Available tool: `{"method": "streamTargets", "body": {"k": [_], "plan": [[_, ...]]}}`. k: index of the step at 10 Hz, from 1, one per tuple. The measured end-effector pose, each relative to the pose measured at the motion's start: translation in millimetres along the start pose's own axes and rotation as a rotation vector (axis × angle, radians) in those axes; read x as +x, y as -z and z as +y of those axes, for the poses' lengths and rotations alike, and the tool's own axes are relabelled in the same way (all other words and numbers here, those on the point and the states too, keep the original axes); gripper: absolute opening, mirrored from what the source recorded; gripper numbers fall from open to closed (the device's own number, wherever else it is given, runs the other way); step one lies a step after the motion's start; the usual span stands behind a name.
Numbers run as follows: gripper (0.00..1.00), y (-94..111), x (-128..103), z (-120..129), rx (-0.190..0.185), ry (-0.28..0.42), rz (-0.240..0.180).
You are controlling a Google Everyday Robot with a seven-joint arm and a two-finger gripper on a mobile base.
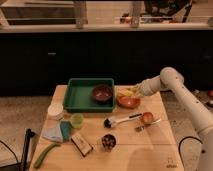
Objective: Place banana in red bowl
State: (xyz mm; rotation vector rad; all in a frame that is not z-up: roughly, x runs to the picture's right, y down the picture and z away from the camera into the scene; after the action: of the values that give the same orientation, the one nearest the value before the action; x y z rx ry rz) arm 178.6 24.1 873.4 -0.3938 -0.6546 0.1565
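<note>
The pale-yellow banana (128, 92) is at the tip of my gripper (133, 92), just above the back rim of the orange-red bowl (128, 102), which stands on the wooden table (145, 150) right of the green tray (80, 95). My gripper reaches in from the right on the white arm (175, 85) and is shut on the banana. A darker red-brown bowl (102, 93) stands inside the tray.
Near the table's middle lie a dish brush (120, 120), a red round fruit (147, 118) and a fork (146, 126). At the left are a white bowl (56, 110), a green cup (76, 120), a cloth (57, 132), a snack bar (81, 144), a small cup (108, 142) and a long green curved object (45, 154).
</note>
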Motion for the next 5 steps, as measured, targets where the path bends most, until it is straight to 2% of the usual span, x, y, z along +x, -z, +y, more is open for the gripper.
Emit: {"method": "streamTargets", "body": {"k": [1, 4, 5], "plan": [[0.06, -2.3, -0.7, -1.6, -0.003, -0.004, 0.009], [0.34, -12.9, -5.1, -6.6, -0.016, -0.01, 0.023], [0.46, -14.9, -5.4, -8.4, -0.018, -0.014, 0.025]]}}
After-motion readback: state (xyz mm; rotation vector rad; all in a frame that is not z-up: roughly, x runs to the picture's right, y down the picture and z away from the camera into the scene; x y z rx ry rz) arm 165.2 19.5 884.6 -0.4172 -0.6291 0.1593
